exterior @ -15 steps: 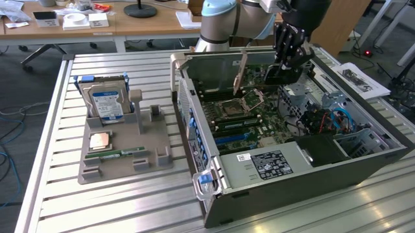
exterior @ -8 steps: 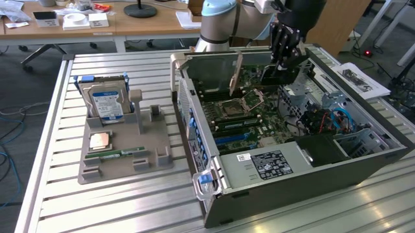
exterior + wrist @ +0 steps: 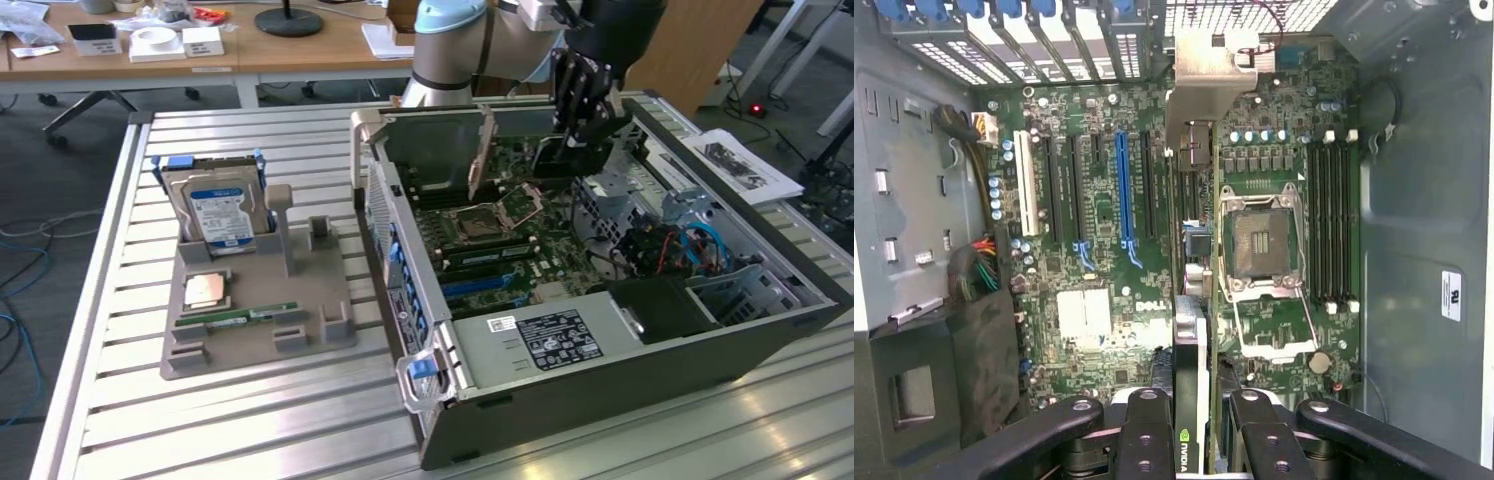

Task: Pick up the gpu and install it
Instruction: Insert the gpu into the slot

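The gpu (image 3: 554,158) hangs inside the open computer case (image 3: 601,350), above the motherboard, with my gripper (image 3: 587,125) opening on its top edge. In the wrist view the gpu (image 3: 1190,340) shows edge-on between the black fingers (image 3: 1144,440), and my gripper (image 3: 1192,425) is opening on it. Its silver end bracket (image 3: 1204,85) points toward the case's rear slot openings. The card hovers between the blue expansion slot (image 3: 1122,190) and the open CPU socket (image 3: 1262,245), not touching the board.
On the exterior view's left a grey holder (image 3: 254,330) carries a hard drive with a blue label (image 3: 220,210), a CPU chip (image 3: 204,290) and a green memory stick (image 3: 247,316). Cables and a drive cage (image 3: 681,250) fill the case's far side. Papers (image 3: 741,165) lie beyond it.
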`<state>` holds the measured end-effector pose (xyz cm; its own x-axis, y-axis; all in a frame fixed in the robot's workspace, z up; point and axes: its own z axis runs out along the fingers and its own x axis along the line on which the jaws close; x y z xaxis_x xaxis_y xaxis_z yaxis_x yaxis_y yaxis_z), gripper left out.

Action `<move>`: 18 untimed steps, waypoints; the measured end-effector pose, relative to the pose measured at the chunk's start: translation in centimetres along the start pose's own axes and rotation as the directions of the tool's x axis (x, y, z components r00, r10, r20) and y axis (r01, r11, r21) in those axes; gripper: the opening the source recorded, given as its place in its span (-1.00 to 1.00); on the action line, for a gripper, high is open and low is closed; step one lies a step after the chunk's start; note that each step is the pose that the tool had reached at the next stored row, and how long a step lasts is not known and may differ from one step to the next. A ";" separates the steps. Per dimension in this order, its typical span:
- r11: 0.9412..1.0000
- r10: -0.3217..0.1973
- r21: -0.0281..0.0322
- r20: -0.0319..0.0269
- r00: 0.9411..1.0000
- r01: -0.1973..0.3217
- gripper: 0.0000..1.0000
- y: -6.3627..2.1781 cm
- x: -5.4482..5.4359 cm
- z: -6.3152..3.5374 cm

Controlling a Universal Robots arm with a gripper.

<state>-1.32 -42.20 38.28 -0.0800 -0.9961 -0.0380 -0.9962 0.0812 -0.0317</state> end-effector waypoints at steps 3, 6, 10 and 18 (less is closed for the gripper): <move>1.000 0.000 0.000 0.000 1.000 0.000 -0.47 0.03 0.0 0.12; 1.000 0.000 0.000 0.000 1.000 0.000 -0.47 0.04 0.1 0.24; 1.000 0.000 0.000 0.000 1.000 0.000 -0.47 0.00 0.5 0.29; 1.000 0.000 0.000 0.000 1.000 0.000 -0.47 -0.08 1.5 0.26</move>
<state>-1.35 -43.74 37.96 -0.0801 -0.9960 -0.0383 -0.9962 0.0814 -0.0317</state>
